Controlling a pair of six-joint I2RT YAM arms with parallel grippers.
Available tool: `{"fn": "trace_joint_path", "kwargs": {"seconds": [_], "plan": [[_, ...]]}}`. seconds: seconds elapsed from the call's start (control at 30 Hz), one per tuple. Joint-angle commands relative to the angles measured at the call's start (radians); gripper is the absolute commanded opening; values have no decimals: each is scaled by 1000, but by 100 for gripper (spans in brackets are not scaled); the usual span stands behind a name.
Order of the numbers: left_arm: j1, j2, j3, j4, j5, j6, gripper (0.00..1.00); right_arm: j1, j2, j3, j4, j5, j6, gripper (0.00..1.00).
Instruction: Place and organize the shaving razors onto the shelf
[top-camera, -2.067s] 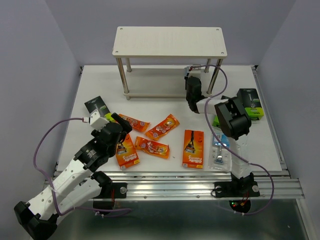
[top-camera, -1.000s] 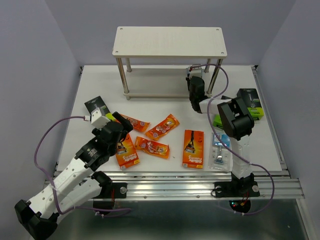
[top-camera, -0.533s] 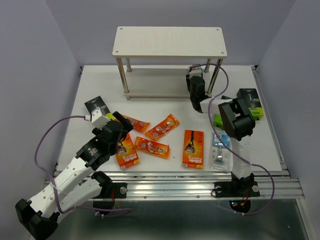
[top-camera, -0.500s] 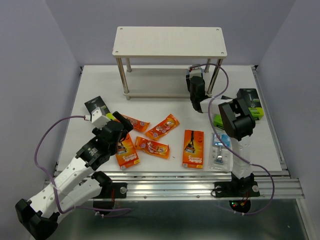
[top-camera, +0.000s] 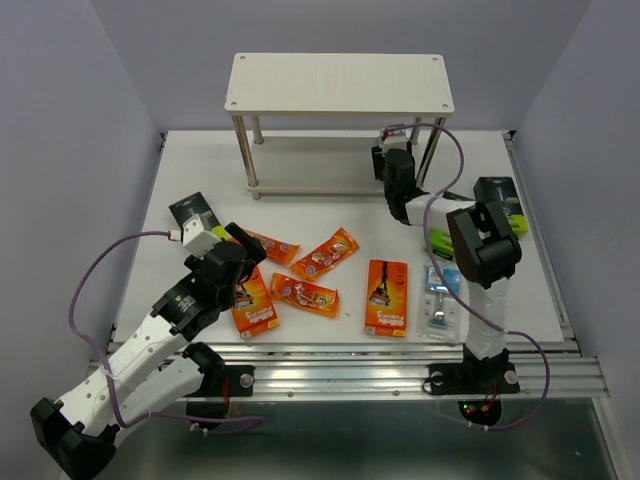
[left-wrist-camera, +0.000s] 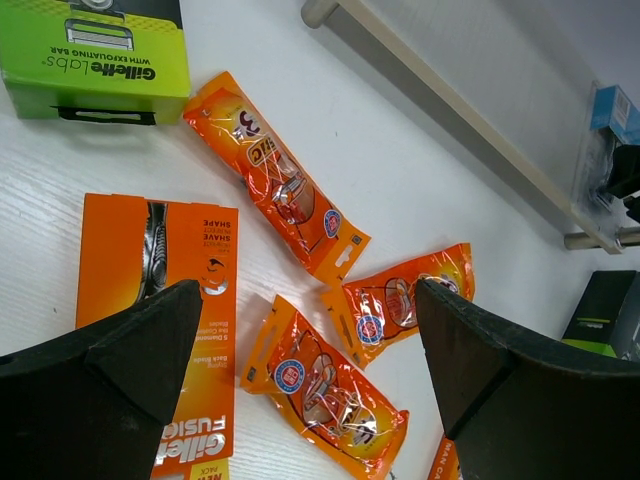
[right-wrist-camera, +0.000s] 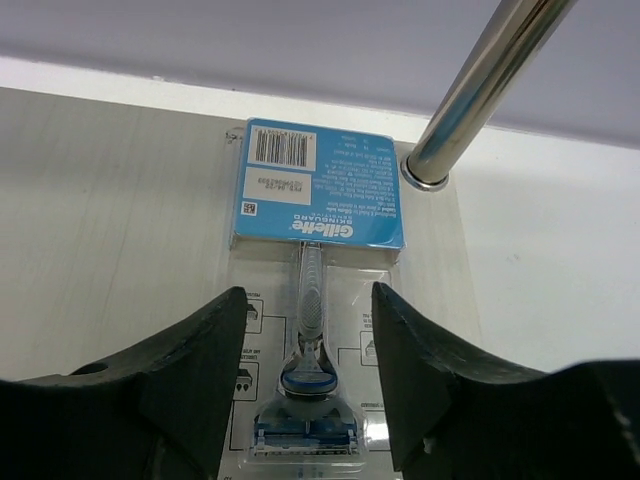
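Note:
My right gripper is open under the shelf, over its lower board. A clear-blue blister pack with a razor lies flat on that board beside the metal leg, beneath and between the fingers, free of them. From above, the right gripper sits by the shelf's right front leg. My left gripper hangs wide open and empty above the orange foil packets on the table. From above, the left gripper is at the left end of the razor packs.
On the table lie three orange foil packets, two flat orange boxes, another blister pack, and black-and-green boxes at the left and right. The right arm's cable loops by the shelf's right front leg.
The right jaws have spread apart and let go of the blister pack on the lower board. The right arm shifted slightly right. The left arm has not moved.

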Motion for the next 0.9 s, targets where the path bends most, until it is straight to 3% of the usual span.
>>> {"fn": "trace_joint_path", "kwargs": {"seconds": [0.0, 0.17, 0.27, 0.5, 0.63, 0.87], "plan": [[9, -17, 20, 28, -22, 9, 99, 3, -77, -24, 16, -10, 8, 59], [9, -31, 16, 29, -16, 9, 99, 33, -145, -98, -15, -27, 66, 75], [9, -34, 12, 29, -10, 14, 99, 61, -214, -155, -48, -48, 100, 100], [10, -48, -3, 48, 15, 40, 99, 165, -392, -259, -241, 56, 218, 100], [10, -63, -12, 63, 39, 76, 99, 231, -556, -325, -535, 145, 447, 100], [12, -65, -47, 126, 122, 129, 99, 231, -874, -481, -1077, 111, 799, 100]]}}
